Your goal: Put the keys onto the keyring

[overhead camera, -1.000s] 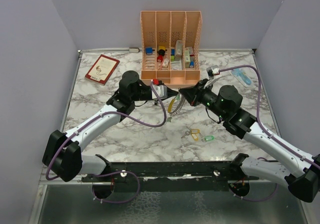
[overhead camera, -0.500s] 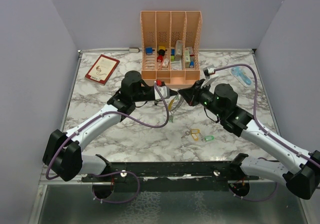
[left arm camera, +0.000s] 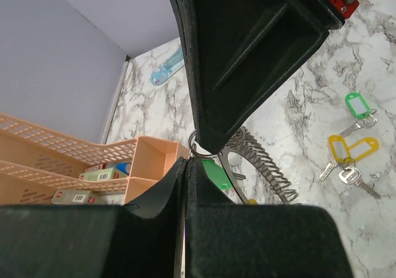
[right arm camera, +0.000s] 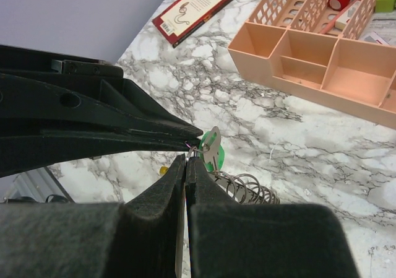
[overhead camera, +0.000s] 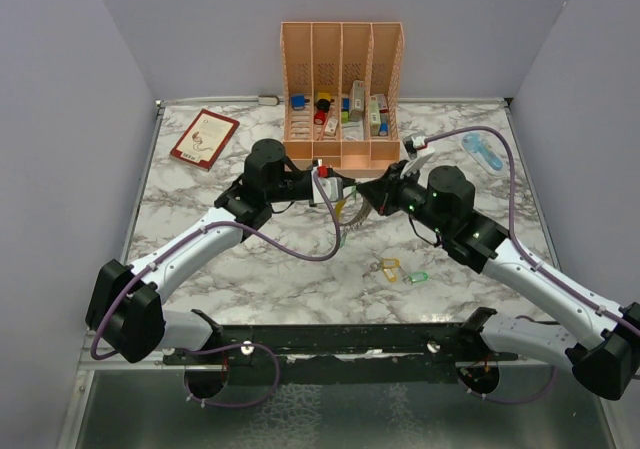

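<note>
My left gripper [overhead camera: 343, 185] and right gripper [overhead camera: 368, 191] meet tip to tip above the table's middle. Both are shut on the keyring [overhead camera: 347, 212], which hangs between them. In the left wrist view my left gripper [left arm camera: 185, 161] pinches the small silver ring, with the right gripper [left arm camera: 208, 143] on it from above. The large loop [left arm camera: 233, 178], its wire coil and a green key [left arm camera: 216, 174] hang below. In the right wrist view my right gripper [right arm camera: 185, 157] pinches the same ring [right arm camera: 192, 150] beside the green key [right arm camera: 217, 158]. Loose yellow keys [overhead camera: 389, 267] and a green key [overhead camera: 417, 277] lie on the table.
An orange organizer [overhead camera: 341, 154] with small items stands just behind the grippers. A red book [overhead camera: 204, 138] lies at the back left. A light blue object [overhead camera: 482, 152] lies at the back right. Purple cables loop beside both arms.
Both grippers have barely moved, still tip to tip, with the keyring between them. The keys on the table have not moved.
</note>
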You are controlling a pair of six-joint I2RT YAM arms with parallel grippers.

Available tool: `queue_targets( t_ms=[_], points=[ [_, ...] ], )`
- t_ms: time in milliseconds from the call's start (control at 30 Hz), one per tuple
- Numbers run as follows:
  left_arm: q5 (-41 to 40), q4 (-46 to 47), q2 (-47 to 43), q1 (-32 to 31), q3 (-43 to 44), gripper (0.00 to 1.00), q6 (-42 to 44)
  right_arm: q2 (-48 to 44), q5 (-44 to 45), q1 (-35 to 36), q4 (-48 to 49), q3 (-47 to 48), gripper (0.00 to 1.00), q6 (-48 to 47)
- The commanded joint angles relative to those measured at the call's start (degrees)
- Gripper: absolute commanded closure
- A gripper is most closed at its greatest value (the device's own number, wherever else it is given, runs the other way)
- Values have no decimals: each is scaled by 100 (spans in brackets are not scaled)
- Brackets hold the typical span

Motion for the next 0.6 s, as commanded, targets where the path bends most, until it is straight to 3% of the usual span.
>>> queue_targets(
  t_ms=[0,33,100,167,233,300,433,567],
  points=[
    [-97,31,-22,-23,255,100,247,-160,-102,28,-85,110,98,122],
    [-90,2,-30,-22,253,100,251,-203,-48,28,-124,113,94,122],
    [-83,-73,-53,-22,211,100,287,-256,60,22,-251,138,74,98],
    [-93,-153,-77,-22,157,100,340,-319,216,21,-471,197,64,58],
    [-129,-143,-98,-22,35,100,358,-390,468,19,-681,230,45,36],
    [-191,-97,-127,-27,-122,100,444,-421,890,12,-1067,297,33,28],
    [-413,122,-97,-22,-404,100,493,-239,1661,-146,-2247,580,27,279],
    [-634,206,-51,1,-520,100,705,94,1281,-841,-3264,587,28,728]
  ],
)
